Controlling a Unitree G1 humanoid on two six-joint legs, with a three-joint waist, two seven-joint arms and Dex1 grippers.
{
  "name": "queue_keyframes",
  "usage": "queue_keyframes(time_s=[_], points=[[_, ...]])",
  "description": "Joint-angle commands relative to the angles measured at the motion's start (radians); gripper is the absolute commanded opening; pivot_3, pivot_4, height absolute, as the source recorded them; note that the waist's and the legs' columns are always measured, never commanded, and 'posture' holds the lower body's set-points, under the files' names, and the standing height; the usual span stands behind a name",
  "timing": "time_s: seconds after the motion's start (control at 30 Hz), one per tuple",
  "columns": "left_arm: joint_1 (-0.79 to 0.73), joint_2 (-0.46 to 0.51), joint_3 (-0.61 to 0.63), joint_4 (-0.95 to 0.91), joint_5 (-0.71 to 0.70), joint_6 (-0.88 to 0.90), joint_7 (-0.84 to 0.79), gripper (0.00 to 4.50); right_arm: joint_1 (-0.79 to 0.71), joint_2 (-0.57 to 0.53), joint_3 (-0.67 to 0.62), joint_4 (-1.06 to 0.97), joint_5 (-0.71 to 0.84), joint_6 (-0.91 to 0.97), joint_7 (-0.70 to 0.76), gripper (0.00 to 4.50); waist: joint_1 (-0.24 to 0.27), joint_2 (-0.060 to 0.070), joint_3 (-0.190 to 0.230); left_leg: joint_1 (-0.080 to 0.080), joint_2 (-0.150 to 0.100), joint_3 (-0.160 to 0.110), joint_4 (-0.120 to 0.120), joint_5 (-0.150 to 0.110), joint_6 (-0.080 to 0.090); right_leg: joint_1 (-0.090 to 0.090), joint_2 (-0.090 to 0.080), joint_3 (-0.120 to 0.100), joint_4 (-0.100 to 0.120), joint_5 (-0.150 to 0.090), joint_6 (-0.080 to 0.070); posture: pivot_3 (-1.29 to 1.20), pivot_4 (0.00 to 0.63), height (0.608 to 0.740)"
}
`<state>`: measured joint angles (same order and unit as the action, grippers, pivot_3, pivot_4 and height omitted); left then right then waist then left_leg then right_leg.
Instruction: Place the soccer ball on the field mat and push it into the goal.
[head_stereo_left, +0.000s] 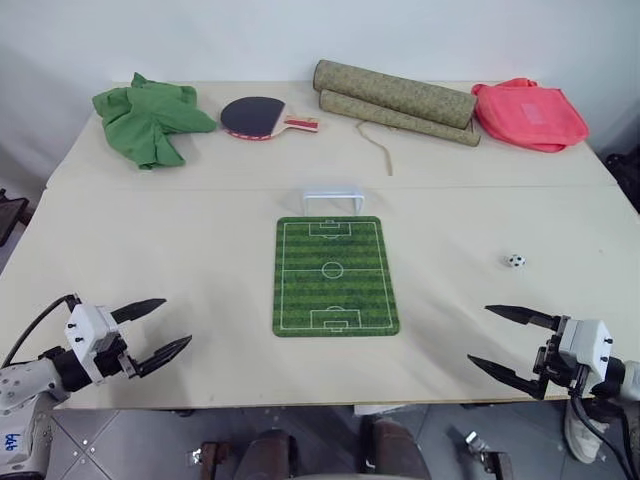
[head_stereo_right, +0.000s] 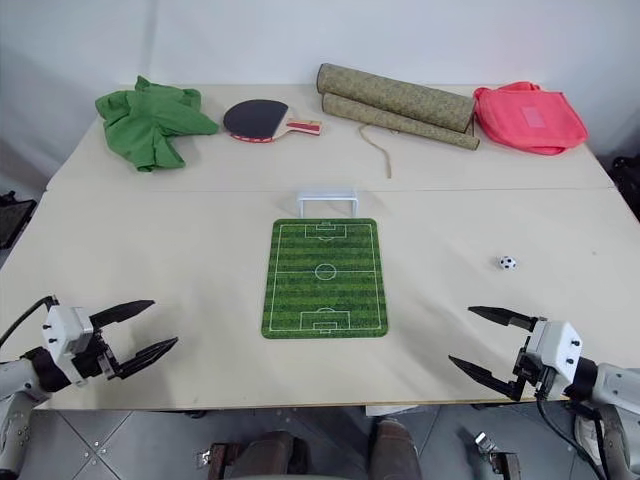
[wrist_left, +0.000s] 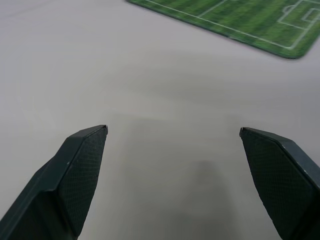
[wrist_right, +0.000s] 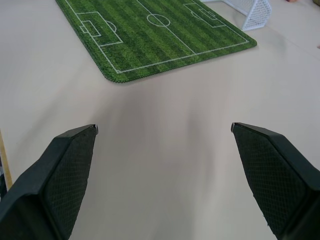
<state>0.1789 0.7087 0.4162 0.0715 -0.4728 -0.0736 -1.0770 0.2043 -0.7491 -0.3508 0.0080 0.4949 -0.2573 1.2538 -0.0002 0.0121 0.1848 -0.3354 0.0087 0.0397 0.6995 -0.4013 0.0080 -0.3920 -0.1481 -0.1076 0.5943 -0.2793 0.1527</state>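
On bench (head_stereo_left: 200, 270), ball (head_stereo_left: 515, 261) right of mat (head_stereo_left: 334, 276), off it; goal (head_stereo_left: 331, 200) at far end; left gripper (head_stereo_left: 153, 331) and right gripper (head_stereo_left: 510, 343) wide, empty.

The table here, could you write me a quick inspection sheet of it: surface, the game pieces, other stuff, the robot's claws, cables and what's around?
Surface: pale table, a seam running across it behind the goal.
Job's things: mat flat at centre; goal at its far end; ball on bare table right of the mat, not yet on it.
Clutter: along the far edge, green cloth, paddle, two rolled mats with a cord, pink bag.
Grippers: left gripper and right gripper both open, empty, at the near corners.
Cables: black cable at the left arm; another at the right wrist.
Surroundings: white wall behind; grey floor below the near edge.
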Motion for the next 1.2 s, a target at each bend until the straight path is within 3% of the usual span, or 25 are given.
queue_keyframes(time_s=[0.03,0.23,0.33,0.43,0.53,0.77,0.93,1.2], points=[[0.013,0.011,0.026,-0.066,-0.034,0.01,-0.009,4.5,-0.018,-0.001,-0.021,-0.008,0.012,0.006,-0.021,4.48,0.0,0.0,0.0,0.0,0.0,0.0,0.0,0.0,0.0,0.0,0.0,0.0,0.0,0.0,0.0,0.0,0.15,0.74],[-0.077,0.026,0.003,-0.242,-0.204,0.231,0.012,4.5,0.029,0.064,-0.096,-0.091,0.062,0.081,-0.176,4.48,0.017,0.0,0.0,0.0,0.001,-0.002,0.001,0.0,0.0,0.0,0.0,0.0,0.001,0.0,0.0,0.0,0.15,0.74],[-0.22,0.013,-0.061,-0.329,-0.341,0.369,0.023,4.5,0.059,0.153,-0.198,-0.12,0.065,0.101,-0.371,4.48,0.028,0.0,0.0,0.0,0.0,-0.002,0.001,0.0,0.0,0.0,0.0,0.0,0.001,0.0,0.0,0.0,0.15,0.74],[-0.284,-0.005,-0.115,-0.359,-0.359,0.409,0.006,4.5,0.077,0.208,-0.258,-0.133,0.064,0.165,-0.516,4.48,0.024,0.001,-0.001,0.0,-0.001,-0.002,0.002,0.0,0.0,0.0,0.0,0.001,0.002,0.0,0.0,0.0,0.15,0.74],[-0.341,-0.018,-0.145,-0.346,-0.349,0.42,0.008,4.5,0.07,0.215,-0.258,-0.127,0.058,0.216,-0.566,4.48,0.013,0.002,-0.002,0.0,-0.001,0.0,0.0,0.0,-0.001,0.0,0.0,0.002,0.002,0.0,0.0,0.0,0.15,0.74],[-0.411,-0.028,-0.172,-0.275,-0.31,0.408,-0.017,4.5,-0.072,0.144,-0.192,-0.107,0.037,0.393,-0.645,4.48,-0.009,0.003,-0.002,0.002,0.001,0.003,0.001,0.001,-0.001,-0.001,0.003,0.004,0.003,0.0,-0.001,0.0,0.15,0.74],[-0.406,-0.03,-0.169,-0.28,-0.313,0.423,-0.012,4.5,-0.258,0.076,-0.149,-0.002,0.021,0.567,-0.721,4.48,-0.003,0.003,-0.002,0.0,0.002,0.002,0.002,0.001,-0.001,-0.002,0.003,0.003,0.003,0.0,-0.001,0.0,0.15,0.74],[-0.378,-0.029,-0.163,-0.318,-0.339,0.469,-0.007,4.5,-0.475,0.063,-0.031,0.223,-0.085,0.605,-0.732,4.48,-0.002,0.003,-0.002,-0.001,0.001,0.001,0.001,0.001,-0.001,-0.002,0.003,0.002,0.002,0.0,-0.001,0.0,0.15,0.74]])
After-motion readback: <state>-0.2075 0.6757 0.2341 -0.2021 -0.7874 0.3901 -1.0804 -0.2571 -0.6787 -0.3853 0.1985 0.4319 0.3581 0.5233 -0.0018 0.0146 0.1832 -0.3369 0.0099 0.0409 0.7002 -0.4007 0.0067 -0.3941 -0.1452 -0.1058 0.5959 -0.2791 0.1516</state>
